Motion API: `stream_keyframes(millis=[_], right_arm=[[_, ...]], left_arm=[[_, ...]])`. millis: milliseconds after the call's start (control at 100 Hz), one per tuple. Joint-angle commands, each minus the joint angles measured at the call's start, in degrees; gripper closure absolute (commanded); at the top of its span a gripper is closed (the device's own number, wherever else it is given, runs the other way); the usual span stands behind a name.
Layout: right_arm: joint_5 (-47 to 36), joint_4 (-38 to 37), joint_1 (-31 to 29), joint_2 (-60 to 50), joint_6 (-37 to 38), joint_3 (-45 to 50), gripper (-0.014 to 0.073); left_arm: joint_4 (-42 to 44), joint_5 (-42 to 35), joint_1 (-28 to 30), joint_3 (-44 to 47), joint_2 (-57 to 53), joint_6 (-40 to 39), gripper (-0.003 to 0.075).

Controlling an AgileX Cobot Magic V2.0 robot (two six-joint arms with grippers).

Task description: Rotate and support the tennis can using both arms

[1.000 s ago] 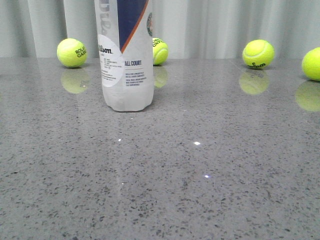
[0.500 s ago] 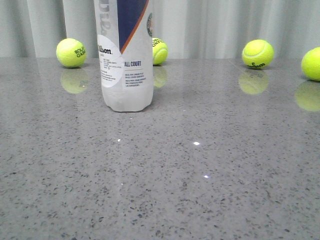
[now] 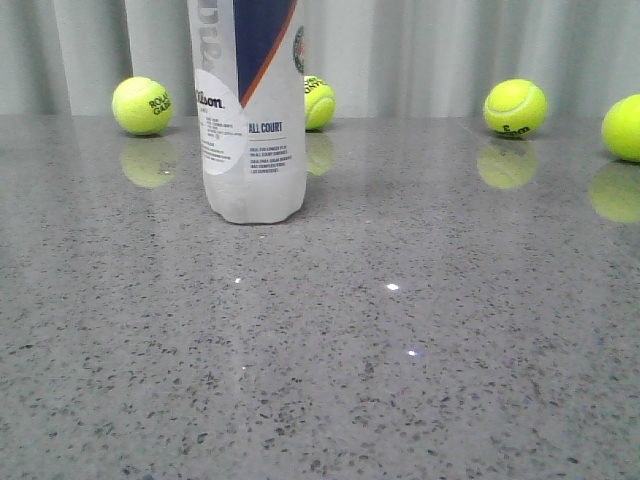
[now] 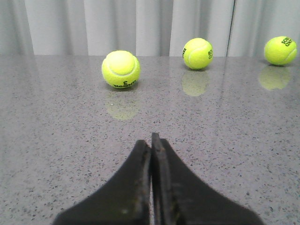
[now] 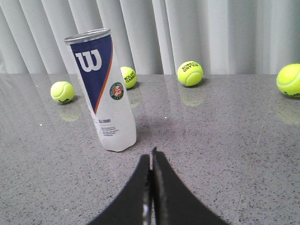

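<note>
On the grey table (image 3: 400, 330), tennis can (image 3: 252, 110) upright among scattered tennis balls (image 3: 515, 107); left gripper (image 4: 151, 140) and right gripper (image 5: 151, 157) closed, empty, apart from it.

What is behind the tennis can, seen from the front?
A yellow-green tennis ball sits behind the tennis can, its left part hidden by the can. Farther back hangs a pale curtain.

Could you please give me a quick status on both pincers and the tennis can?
Left pincer shut, empty. Right pincer shut, empty, short of the tennis can. Can upright on table, untouched. Nothing between them.
</note>
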Motion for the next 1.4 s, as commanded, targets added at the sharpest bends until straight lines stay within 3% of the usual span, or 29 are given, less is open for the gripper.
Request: stream_keyframes(millis=[0, 720, 850, 1000, 1200, 1390], right_arm=[[-4.82, 0.03, -0.29, 0.53, -0.17, -1.46, 0.0654], [-6.04, -0.01, -1.05, 0.53, -0.17, -0.67, 0.0654], [-9.87, -0.91, -6.23, 0.53, -0.17, 2.67, 0.0654], [-15.27, -13.63, -16.20, 0.30, -0.12, 8.62, 0.0654], [-23.23, -14.80, -26.00, -3.63, 0.08, 17.06, 0.0654], [-17.37, -14.95, -31.40, -8.25, 0.76, 18.80, 0.0654]], left_arm=[[0.08, -4.49, -0.29, 2.46, -1.81, -0.64, 0.0738], [0.08, -4.49, -0.29, 2.46, -1.81, -0.64, 0.0738], [0.08, -4.49, -0.29, 2.46, -1.81, -0.64, 0.0738], [0.08, -4.49, -0.29, 2.46, -1.81, -0.64, 0.0738], [0.08, -4.49, -0.29, 2.46, -1.81, -0.64, 0.0738], [0.08, -4.49, -0.29, 2.46, -1.81, -0.64, 0.0738]])
